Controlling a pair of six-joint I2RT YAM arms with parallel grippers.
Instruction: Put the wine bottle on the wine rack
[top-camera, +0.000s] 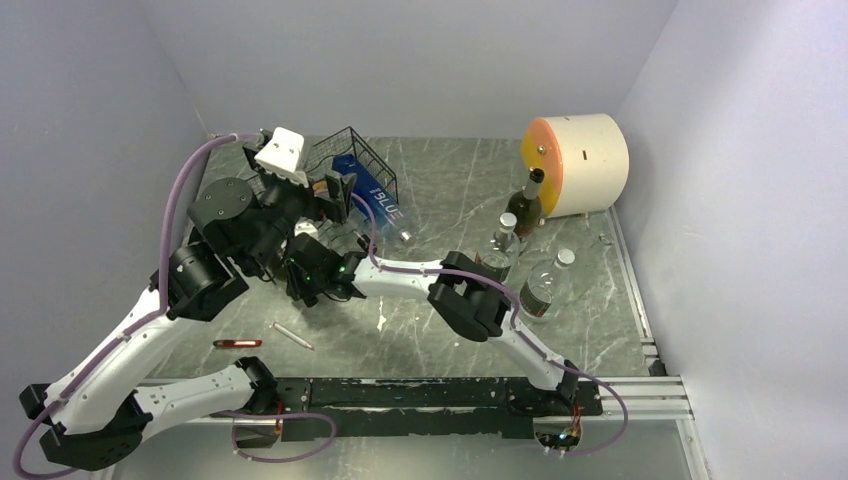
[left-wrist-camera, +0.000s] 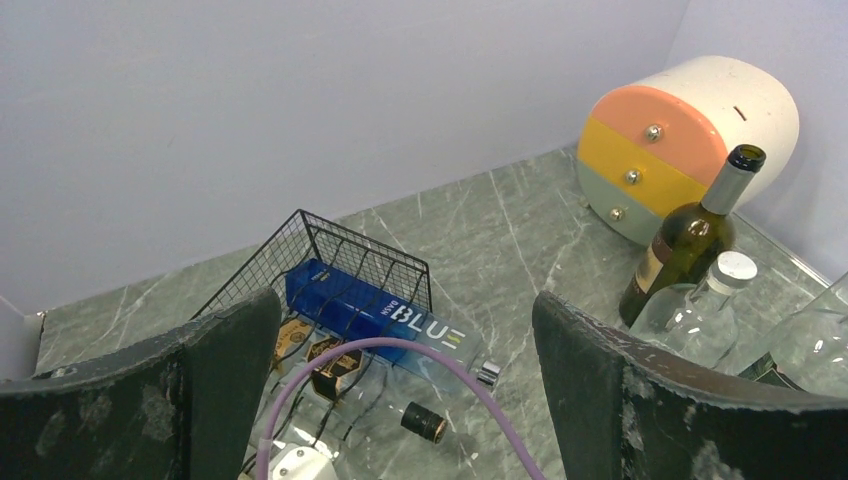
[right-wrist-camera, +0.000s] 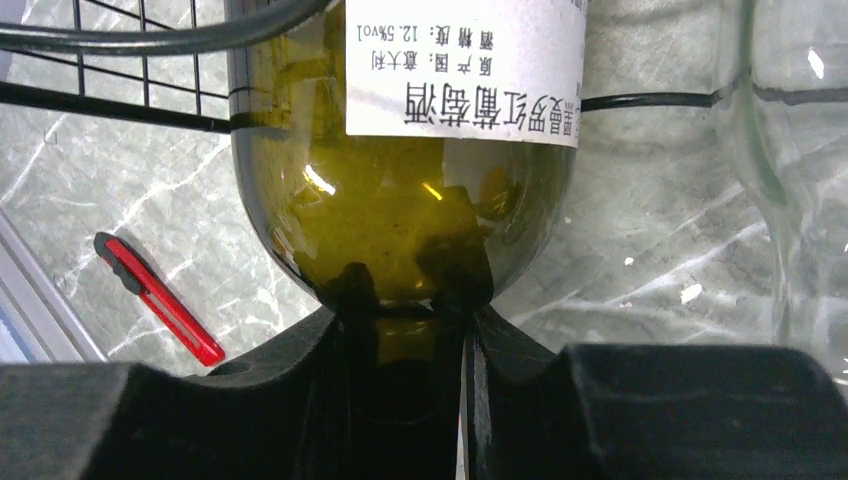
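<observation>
— Where did we stand?

— Our right hand (right-wrist-camera: 408, 300) was clamped on the neck of the wine bottle (right-wrist-camera: 400, 200). Its body lay across the wires of the wine rack (left-wrist-camera: 270, 265), beside a clear bottle (right-wrist-camera: 790, 150). Our left hand (left-wrist-camera: 405, 300) hung above, spread wide and holding nothing.

— And the danger?

— We judged that backing off without unclamping would drag the bottle out. Letting go crooked could roll it onto the tabletop (right-wrist-camera: 90, 190).
</observation>
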